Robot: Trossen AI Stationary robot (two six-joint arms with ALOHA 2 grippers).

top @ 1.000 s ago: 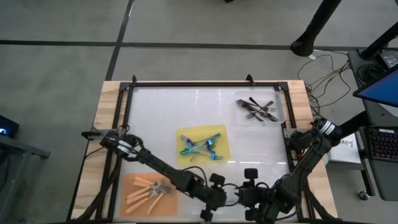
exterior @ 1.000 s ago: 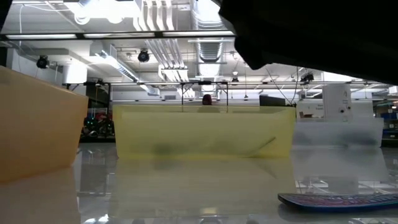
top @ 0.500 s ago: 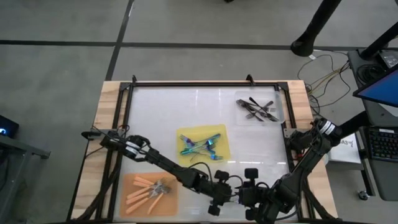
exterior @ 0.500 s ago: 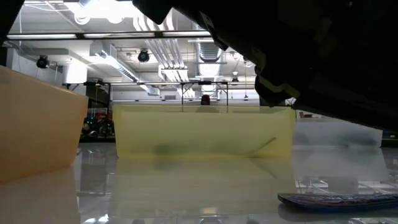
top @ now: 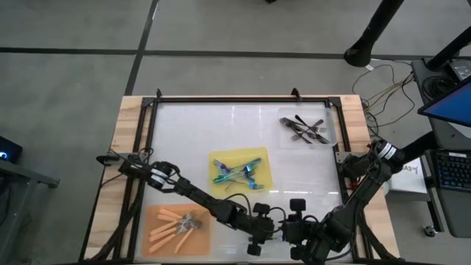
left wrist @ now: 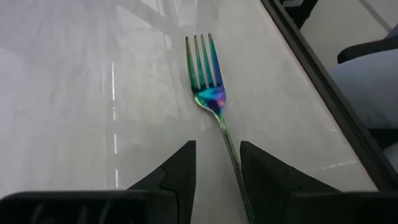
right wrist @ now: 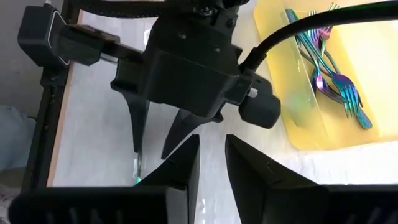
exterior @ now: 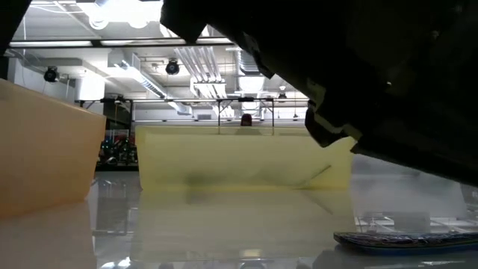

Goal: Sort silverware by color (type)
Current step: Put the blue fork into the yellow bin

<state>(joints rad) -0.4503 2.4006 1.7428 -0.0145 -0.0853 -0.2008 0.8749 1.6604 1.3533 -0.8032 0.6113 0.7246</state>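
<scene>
Your left gripper (left wrist: 216, 171) hangs over the near table edge, jaws parted a little, holding nothing; a stray iridescent fork (left wrist: 209, 87) lies flat on the table just beyond its tips. Right gripper (right wrist: 211, 163) sits close beside it, narrow gap, empty. Other iridescent forks (top: 237, 173) in yellow bin (top: 266, 179), orange forks (top: 173, 224) near-left, dark forks (top: 305, 129) far-right

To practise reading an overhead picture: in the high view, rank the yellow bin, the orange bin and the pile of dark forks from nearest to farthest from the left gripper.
Measured from the left gripper, at the table's near edge:
1. Yellow bin, mid-table, holding the iridescent forks.
2. Orange bin, near left corner; not much farther than the yellow bin.
3. Dark forks, far right corner, plainly farthest.
</scene>
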